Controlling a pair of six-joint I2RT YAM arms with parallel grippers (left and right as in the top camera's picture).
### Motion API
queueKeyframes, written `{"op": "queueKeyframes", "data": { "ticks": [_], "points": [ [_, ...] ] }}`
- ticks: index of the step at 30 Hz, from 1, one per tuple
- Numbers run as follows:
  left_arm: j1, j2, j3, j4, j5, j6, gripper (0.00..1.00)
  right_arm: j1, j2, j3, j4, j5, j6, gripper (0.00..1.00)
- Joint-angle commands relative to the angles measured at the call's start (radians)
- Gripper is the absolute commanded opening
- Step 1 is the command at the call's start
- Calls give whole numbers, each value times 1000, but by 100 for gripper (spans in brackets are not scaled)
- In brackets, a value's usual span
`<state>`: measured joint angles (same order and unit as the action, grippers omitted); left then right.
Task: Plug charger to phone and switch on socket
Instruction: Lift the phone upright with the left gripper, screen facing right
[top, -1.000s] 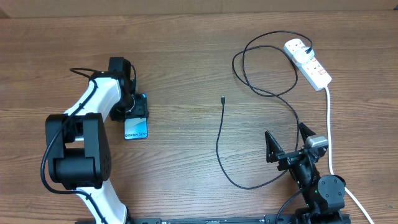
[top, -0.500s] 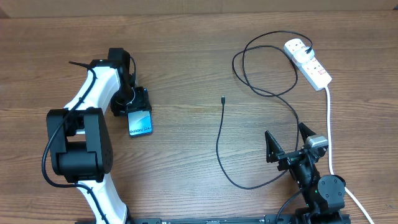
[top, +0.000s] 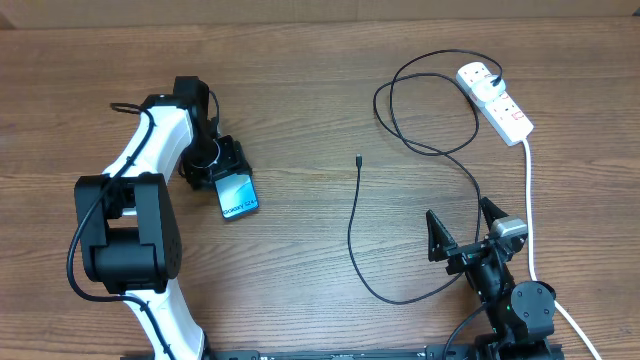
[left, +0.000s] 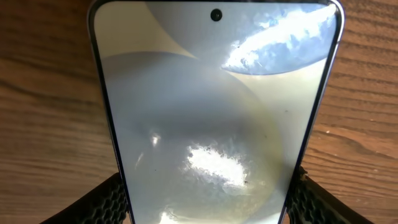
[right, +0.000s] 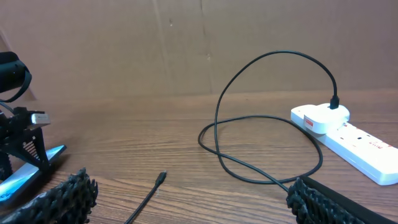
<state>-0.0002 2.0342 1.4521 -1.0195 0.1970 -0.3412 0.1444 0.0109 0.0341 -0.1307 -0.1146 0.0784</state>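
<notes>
The left gripper (top: 224, 176) is closed on the phone (top: 238, 196). Its two fingers (left: 107, 200) pinch the phone's long sides near the middle. The phone is on the left side of the table (top: 300, 60), screen up and turned at a slant. I cannot tell if it rests on the wood or is lifted a little.

The right gripper (top: 465, 230) is wide open and holds nothing. It sits near the front edge on the right side.

The charger (top: 351, 225) lies loose on the table. Its small tip (top: 358, 160) is in the middle, well apart from the phone. Its other end is at a white plug (top: 478, 75) in the socket (top: 505, 108), far back on the right. The switches are too small to tell if they are on.

So I think the job has only just begun. One arm has the phone, and that is all. The tip is not yet in the phone, and the switch may need a press after that.
</notes>
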Motion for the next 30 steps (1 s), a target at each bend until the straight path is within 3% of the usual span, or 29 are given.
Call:
{"op": "queueKeyframes", "data": {
  "ticks": [1, 11, 12, 14, 15, 16, 23, 26, 30],
  "points": [
    [0, 6, 32, -10, 49, -33, 53, -5, -8, -2, 5, 9, 2, 100],
    [0, 5, 158, -71, 19, -29, 43, -5, -8, -2, 22, 10, -2, 100],
    [0, 5, 190, -90, 8, -29, 34, -5, -8, -2, 32, 10, -2, 100],
    [0, 5, 225, -110, 6, -29, 25, -5, -8, -2, 41, 10, -2, 100],
    [0, 5, 254, -130, 6, -29, 11, -5, -8, -2, 50, 10, -2, 100],
    [0, 5, 271, -143, 6, -29, 4, -5, -8, -2, 51, 10, -2, 100],
    [0, 5, 321, -223, 47, -75, 4, -5, -8, -2, 51, 10, -2, 100],
    [0, 5, 321, -280, 109, -155, 4, -5, -8, -2, 52, 7, 0, 100],
    [0, 5, 320, -335, 247, -161, 4, -5, -8, -2, 52, -47, 3, 100]
  ]
}}
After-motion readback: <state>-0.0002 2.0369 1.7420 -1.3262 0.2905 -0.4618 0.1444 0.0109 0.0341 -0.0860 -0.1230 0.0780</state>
